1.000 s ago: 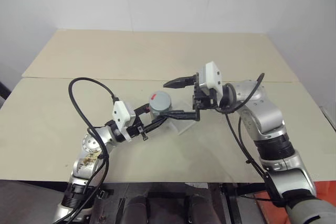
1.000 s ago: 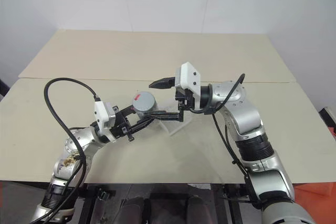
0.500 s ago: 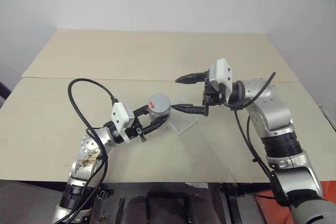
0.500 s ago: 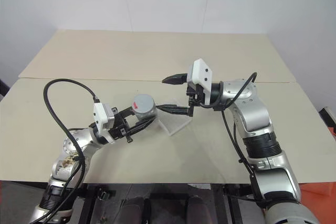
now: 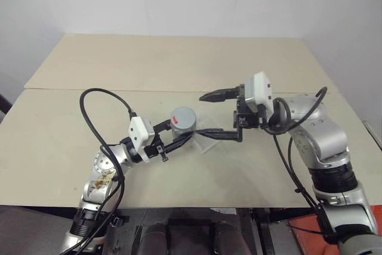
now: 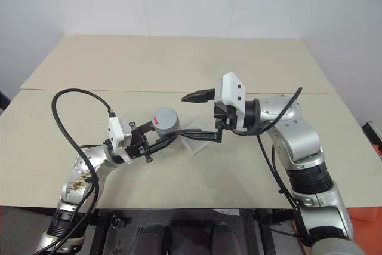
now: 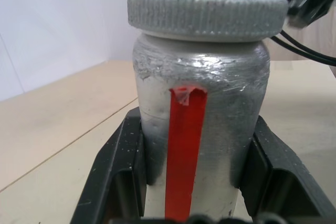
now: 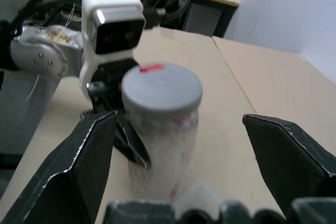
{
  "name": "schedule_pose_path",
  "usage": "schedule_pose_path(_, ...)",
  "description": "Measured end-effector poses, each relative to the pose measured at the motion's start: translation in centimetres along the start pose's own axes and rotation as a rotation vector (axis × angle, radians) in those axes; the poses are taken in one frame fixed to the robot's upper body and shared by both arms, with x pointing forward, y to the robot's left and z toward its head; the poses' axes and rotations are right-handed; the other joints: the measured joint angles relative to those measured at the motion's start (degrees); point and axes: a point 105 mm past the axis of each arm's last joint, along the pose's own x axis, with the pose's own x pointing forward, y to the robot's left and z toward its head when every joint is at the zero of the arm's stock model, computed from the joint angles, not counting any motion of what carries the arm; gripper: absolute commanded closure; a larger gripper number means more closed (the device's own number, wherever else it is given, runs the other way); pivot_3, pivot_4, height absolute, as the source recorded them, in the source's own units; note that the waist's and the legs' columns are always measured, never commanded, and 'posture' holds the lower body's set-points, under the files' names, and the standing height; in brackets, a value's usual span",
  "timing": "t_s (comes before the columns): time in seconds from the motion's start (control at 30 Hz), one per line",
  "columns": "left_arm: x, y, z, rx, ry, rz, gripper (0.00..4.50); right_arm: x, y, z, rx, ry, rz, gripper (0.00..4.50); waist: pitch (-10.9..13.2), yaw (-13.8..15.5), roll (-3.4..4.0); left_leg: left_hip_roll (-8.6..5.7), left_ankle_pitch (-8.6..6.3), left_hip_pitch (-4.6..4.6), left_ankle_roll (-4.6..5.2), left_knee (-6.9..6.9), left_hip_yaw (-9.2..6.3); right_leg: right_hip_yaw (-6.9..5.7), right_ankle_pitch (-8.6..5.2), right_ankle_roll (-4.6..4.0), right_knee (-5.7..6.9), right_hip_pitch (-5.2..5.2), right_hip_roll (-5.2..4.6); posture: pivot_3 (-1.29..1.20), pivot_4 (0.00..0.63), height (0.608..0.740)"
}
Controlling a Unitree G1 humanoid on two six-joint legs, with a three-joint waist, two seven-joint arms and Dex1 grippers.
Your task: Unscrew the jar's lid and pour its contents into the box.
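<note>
The jar (image 7: 199, 119), silvery with a red strip down its side, stands upright with my left gripper (image 5: 179, 135) shut on its body. One black finger (image 7: 118, 182) presses against each side. The grey ribbed lid (image 7: 207, 14) sits on the jar's top, also seen as the lid (image 5: 182, 116) from above. My right gripper (image 5: 200, 114) is open just right of the jar, pointing at it, its fingers (image 8: 79, 156) spread wider than the lid (image 8: 161, 90) and not touching it. The clear box (image 5: 210, 139) lies on the table below the right gripper's lower finger.
Two tan tabletops (image 5: 179, 58) meet at a seam running across behind the arms, with a white wall beyond. A black cable (image 5: 89, 117) loops up from my left arm. Bare tabletop lies to the left and in front of the jar.
My right gripper has drawn back to the right, away from the jar, staying open. The left gripper and the jar have kept still.
</note>
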Motion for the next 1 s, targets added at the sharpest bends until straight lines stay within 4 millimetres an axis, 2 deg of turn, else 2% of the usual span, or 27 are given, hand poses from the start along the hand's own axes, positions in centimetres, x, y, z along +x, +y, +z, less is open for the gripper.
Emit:
schedule_pose_path(0.4,0.0,0.0,0.0,0.004,0.0,-0.001,2.6,2.6,0.7,0.2,0.04,-0.048,0.032,0.05,0.0,-0.02,0.0,0.0,0.0,0.0,0.0,0.0,0.0,0.0,0.0,0.0,0.0,0.0,0.01,0.0,0.15,0.74)
schedule_pose_path(0.67,0.2,-0.1,0.0,0.003,-0.008,0.0,2.6,2.8,0.4,-0.1,0.058,-0.051,0.029,0.05,0.0,0.01,0.0,0.0,0.0,-0.01,0.0,0.0,0.0,0.0,0.0,0.0,0.0,0.0,0.0,0.0,0.15,0.74)
schedule_pose_path(0.77,0.2,-0.1,0.0,0.002,-0.01,-0.001,2.6,2.8,0.4,-0.1,0.061,-0.05,0.031,0.64,0.0,-0.01,0.0,0.0,0.0,0.0,0.0,0.0,0.0,0.0,0.0,0.0,0.0,-0.01,0.01,0.0,0.15,0.74)
schedule_pose_path(0.87,0.2,-0.1,0.0,0.002,-0.009,0.001,2.6,2.8,0.5,-0.2,0.066,-0.049,0.036,1.69,0.0,-0.01,0.0,0.0,0.0,0.0,0.0,0.0,0.0,0.0,0.0,0.0,0.0,0.0,0.01,0.0,0.15,0.74)
schedule_pose_path(1.0,0.2,-0.1,0.0,0.003,-0.008,0.001,2.6,2.9,0.5,-0.2,0.068,-0.047,0.035,1.77,0.0,-0.01,0.0,0.0,0.0,0.0,0.0,0.0,0.0,0.0,0.0,0.0,0.0,-0.01,0.01,0.0,0.15,0.74)
